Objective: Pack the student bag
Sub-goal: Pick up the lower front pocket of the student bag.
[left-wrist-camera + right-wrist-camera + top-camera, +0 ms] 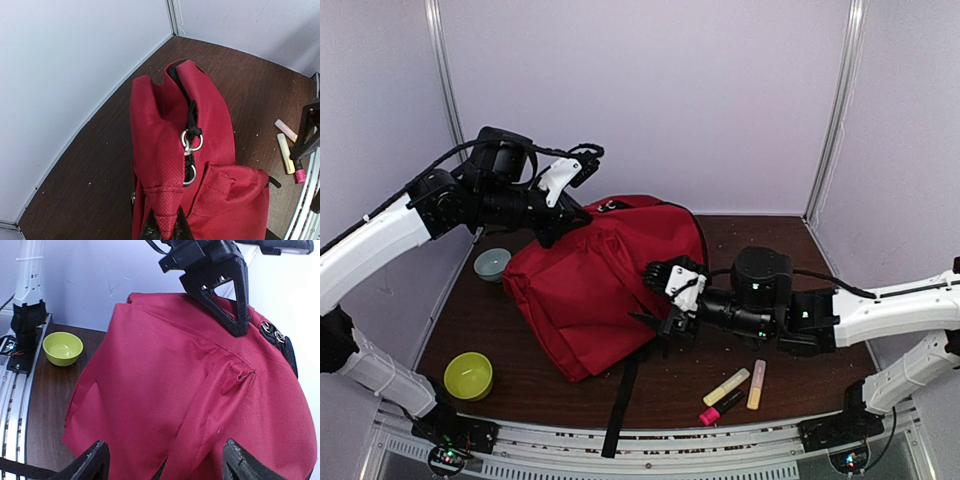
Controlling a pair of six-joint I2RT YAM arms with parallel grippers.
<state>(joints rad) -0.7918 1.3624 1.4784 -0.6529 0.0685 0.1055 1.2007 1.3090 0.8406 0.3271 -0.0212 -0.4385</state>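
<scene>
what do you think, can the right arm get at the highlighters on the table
Probably yes. The highlighters lie uncovered beside its forearm, and the right end effector is open and empty; it would only need to back away from the student bag.

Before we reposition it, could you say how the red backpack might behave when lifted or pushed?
Probably floppy: the red backpack creases and sags below where the left gripper pinches its top. Pushed, it would likely crumple rather than slide cleanly. Its trailing black strap might snag.
</scene>
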